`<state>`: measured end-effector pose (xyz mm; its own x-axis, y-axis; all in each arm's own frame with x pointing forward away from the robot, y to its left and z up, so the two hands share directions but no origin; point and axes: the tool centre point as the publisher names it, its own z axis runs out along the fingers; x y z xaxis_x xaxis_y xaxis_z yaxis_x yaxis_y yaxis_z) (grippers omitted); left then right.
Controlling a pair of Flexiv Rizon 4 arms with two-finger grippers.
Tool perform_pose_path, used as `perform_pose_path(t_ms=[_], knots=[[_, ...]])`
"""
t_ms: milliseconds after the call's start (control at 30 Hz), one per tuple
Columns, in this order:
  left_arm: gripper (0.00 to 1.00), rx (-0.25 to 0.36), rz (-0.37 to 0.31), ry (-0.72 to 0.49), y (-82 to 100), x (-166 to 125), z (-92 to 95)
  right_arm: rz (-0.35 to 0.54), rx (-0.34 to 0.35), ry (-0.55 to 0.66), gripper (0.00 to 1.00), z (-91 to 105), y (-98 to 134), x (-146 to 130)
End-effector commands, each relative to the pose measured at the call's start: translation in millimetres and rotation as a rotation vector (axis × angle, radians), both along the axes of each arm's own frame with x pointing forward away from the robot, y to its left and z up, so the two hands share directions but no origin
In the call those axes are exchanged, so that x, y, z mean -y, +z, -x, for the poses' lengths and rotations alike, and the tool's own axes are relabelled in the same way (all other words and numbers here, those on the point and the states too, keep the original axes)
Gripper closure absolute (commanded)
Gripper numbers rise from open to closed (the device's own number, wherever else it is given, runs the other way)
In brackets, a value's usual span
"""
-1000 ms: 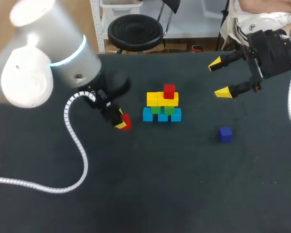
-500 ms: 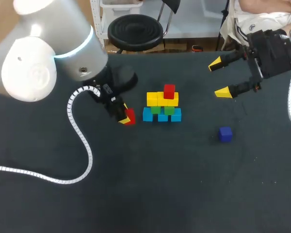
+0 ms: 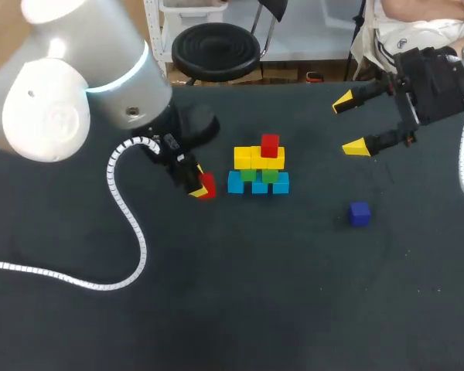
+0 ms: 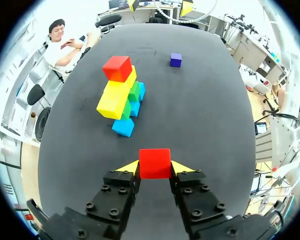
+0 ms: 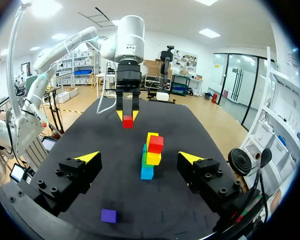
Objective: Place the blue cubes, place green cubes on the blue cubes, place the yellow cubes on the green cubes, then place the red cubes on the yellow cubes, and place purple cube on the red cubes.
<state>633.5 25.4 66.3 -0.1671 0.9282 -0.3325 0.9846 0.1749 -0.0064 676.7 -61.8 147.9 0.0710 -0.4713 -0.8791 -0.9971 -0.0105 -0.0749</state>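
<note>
A cube stack stands mid-table: blue cubes at the base, green above, yellow above those, and one red cube on top. My left gripper is shut on a second red cube just left of the stack, held above the table. The left wrist view shows this red cube between the yellow tips, with the stack ahead. A purple cube lies alone to the stack's right. My right gripper hangs open at the far right, above the table; in its view the stack and purple cube lie ahead.
The dark table carries nothing else. The left arm's white cable loops over the table's left side.
The left gripper moved right and slightly away with the red cube during the first half second, then stayed put. The right arm has not moved.
</note>
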Motion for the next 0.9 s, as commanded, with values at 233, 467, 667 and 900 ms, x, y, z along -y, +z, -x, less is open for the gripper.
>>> perform_pose_path(t_ms=[233, 467, 667, 900], knots=[[1.00, 0.051, 0.022, -0.016, 20.0, 3, -18.3, -0.001, 0.001, 0.001, 0.00, -0.2, 0, 0], [1.00, 0.108, 0.007, -0.032, 47.2, 15, -32.7, -0.001, 0.001, 0.001, 0.00, -0.2, 0, 0], [1.00, 0.121, -0.018, -0.084, 57.7, 39, -37.1, -0.001, 0.001, 0.001, 0.00, -0.2, 0, 0], [1.00, 0.112, -0.032, -0.110, 57.8, 61, -39.3, -0.001, 0.001, 0.001, 0.00, -0.2, 0, 0]])
